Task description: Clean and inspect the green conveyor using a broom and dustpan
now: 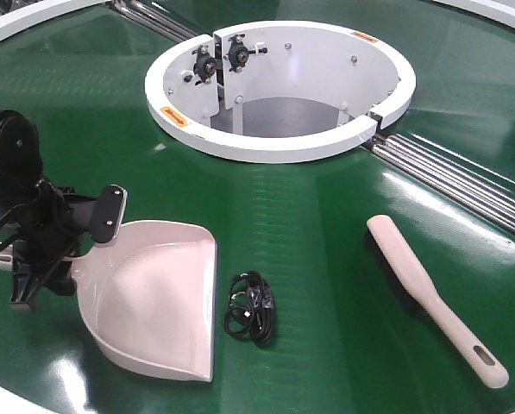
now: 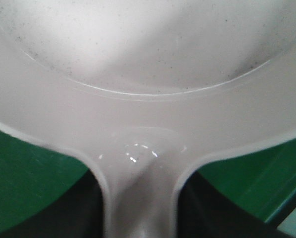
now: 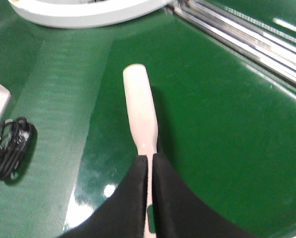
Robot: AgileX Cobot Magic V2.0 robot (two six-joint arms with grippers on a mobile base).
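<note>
Left pincer [image 2: 138, 208]: its dark fingers [image 2: 73, 218] sit hard against either side of the dustpan [image 1: 158, 297] handle, so it reads as clamped on that handle, just behind the scoop. From the front, the pan sits at about 8 o'clock on the green conveyor [image 1: 326, 250], with its wide lip turned toward 3 o'clock. Whether the lip rests flat on the belt or is a little raised I cannot tell. Fine dark specks dot the pan's inner floor in the left wrist view, and nothing larger shows there.

Right pincer [image 3: 148, 157] is drawn narrow, with only a slit between its black fingers, and it holds nothing. In its own wrist view it lines up with the broom [image 1: 434, 297] over the handle end, and a strip of beige shows through the slit. In the front view only a dark sliver of that arm peeks in at the edge between 3 and 4 o'clock, apart from the brush. The broom lies on the belt at 4 o'clock, bristles down, its head toward 11 o'clock and its hang-hole end toward 5 o'clock.

A coiled black cord [image 1: 250, 309] lies at 6 o'clock between pan and broom, just beside the lip but not touching it. The round white-walled opening [image 1: 266, 153] is at 12 o'clock, and the steel rollers [image 1: 464, 185] run off from it toward 4 o'clock.

As I judge it, the job is at its opening stage: one tool is in hand, the other not yet taken, and nothing of size is in the pan. Left to do is to spread the right fingers over the broom handle, grip it, sweep the belt toward the lip, and look the surface over.
</note>
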